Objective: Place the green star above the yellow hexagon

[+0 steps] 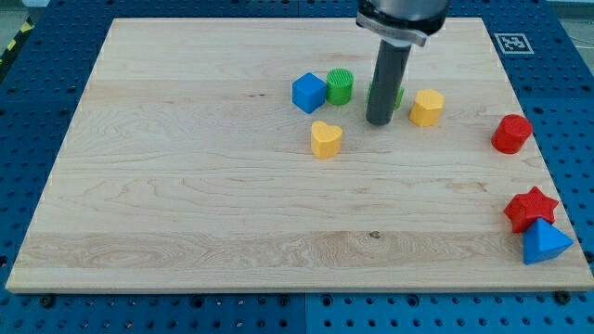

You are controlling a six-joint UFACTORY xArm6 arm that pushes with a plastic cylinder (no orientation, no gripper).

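A: Start at the near edge — what lies there?

B: On the right, a blue wedge-like block (545, 244) at the surface's corner, touching a red star (530, 208) just behind it. Both look like matte moulded plastic.

A: And further back?

B: A red cylinder-like block (511, 134) near the right edge. Toward the middle sits a yellow heart (326, 139), glossy on top. Behind it and to the left, a blue cube (309, 93) touches a green ribbed cylinder (340, 86).

A: Where is the green star?

B: The green star (398, 96) is mostly hidden behind the dark rod — only slivers of bright green show at the rod's left and right sides, so its shape cannot be made out. It lies just left of the yellow hexagon (426, 108), a faceted, smooth block.

A: The pincer?

B: There is none; the arm ends in a smooth dark rod. My tip (379, 122) rests on the surface, just in front of the green star, left of the yellow hexagon.

A: The surface itself?

B: The surface (186, 204) is a pale wooden board with visible grain, lying on a blue perforated base (37, 315). A small black-and-white marker (511, 42) sits at the far right corner.
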